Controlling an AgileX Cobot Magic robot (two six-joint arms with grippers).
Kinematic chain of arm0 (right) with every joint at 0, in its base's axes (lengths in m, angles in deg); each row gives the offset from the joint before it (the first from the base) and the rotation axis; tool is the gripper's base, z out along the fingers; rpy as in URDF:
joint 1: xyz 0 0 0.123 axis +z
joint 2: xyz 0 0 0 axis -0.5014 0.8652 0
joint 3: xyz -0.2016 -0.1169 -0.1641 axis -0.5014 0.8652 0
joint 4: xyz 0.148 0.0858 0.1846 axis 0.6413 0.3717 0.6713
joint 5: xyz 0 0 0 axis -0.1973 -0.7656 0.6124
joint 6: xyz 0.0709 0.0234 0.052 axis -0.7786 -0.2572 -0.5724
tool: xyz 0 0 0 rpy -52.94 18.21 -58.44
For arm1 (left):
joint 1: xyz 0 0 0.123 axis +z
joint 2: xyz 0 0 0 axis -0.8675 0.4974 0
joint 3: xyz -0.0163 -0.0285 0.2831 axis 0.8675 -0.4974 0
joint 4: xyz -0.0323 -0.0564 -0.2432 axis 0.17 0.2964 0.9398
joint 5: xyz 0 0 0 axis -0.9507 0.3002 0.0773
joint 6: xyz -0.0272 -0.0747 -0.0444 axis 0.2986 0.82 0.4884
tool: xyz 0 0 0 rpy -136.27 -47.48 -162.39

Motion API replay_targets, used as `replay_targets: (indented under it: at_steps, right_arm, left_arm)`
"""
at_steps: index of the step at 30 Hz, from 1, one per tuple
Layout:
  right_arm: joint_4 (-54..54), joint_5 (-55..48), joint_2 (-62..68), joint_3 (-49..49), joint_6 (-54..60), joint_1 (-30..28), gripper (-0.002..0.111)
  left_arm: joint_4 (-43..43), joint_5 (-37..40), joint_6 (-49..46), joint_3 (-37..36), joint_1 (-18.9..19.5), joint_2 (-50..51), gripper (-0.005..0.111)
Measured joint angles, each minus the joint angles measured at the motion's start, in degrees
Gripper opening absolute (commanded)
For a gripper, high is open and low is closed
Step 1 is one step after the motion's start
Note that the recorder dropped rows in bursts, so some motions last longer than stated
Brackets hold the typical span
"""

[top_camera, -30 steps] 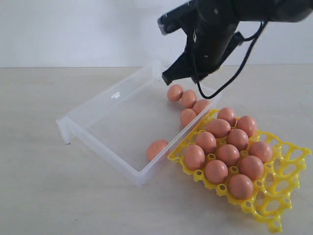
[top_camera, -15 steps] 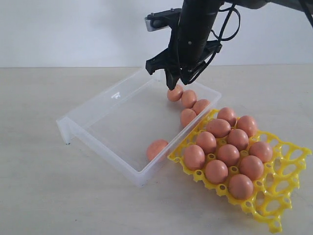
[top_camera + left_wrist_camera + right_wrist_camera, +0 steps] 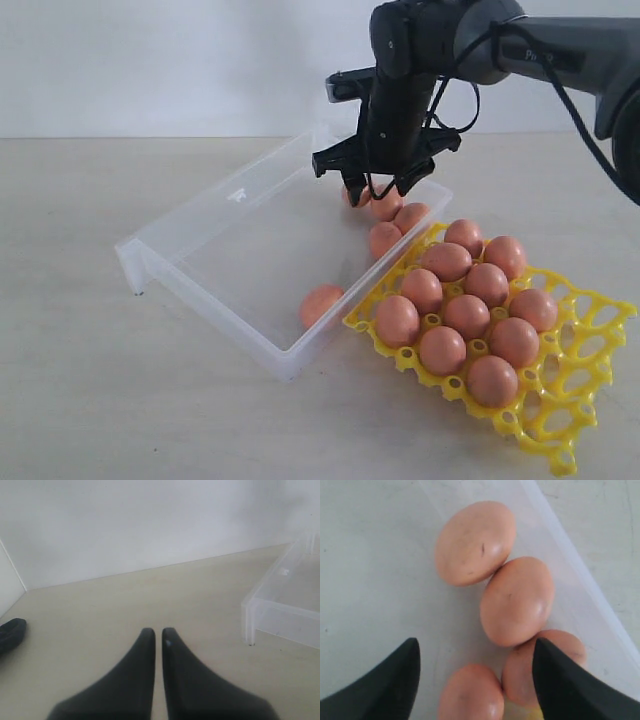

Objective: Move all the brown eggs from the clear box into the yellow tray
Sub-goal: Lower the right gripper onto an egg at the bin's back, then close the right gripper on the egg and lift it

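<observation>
Hovering, jaws spread, the black right gripper (image 3: 378, 189) sits over four orange-brown oval eggs (image 3: 517, 600), seemingly touching, cornered in the clear plastic box (image 3: 200, 225) beside the bright yellow lattice tray (image 3: 592, 340): straddle one, close gently

Most of the box (image 3: 215, 195) floor lies bare and open from above. Four eggs (image 3: 384, 240) crowd the wall beside the tray (image 3: 590, 335), touching one another; the right gripper (image 3: 380, 192) hangs just over them, fingers (image 3: 385, 690) spread. A lone egg (image 3: 320, 303) sits in the near corner. The tray's outer cups are open. The tabletop (image 3: 80, 380) left of the box is bare.
</observation>
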Motion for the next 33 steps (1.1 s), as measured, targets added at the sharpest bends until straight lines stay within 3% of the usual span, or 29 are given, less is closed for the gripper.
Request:
replay_targets:
  at_steps: [12, 33]
  right_arm:
    - [-1.77, 7.61, 0.67, 0.0, -3.62, -0.67, 0.056]
    - [-2.23, 7.46, 4.65, 0.0, -9.36, -0.85, 0.056]
  left_arm:
    - [0.0, 0.0, 0.0, 0.0, 0.0, 0.0, 0.004]
    - [0.0, 0.0, 0.0, 0.0, 0.0, 0.0, 0.004]
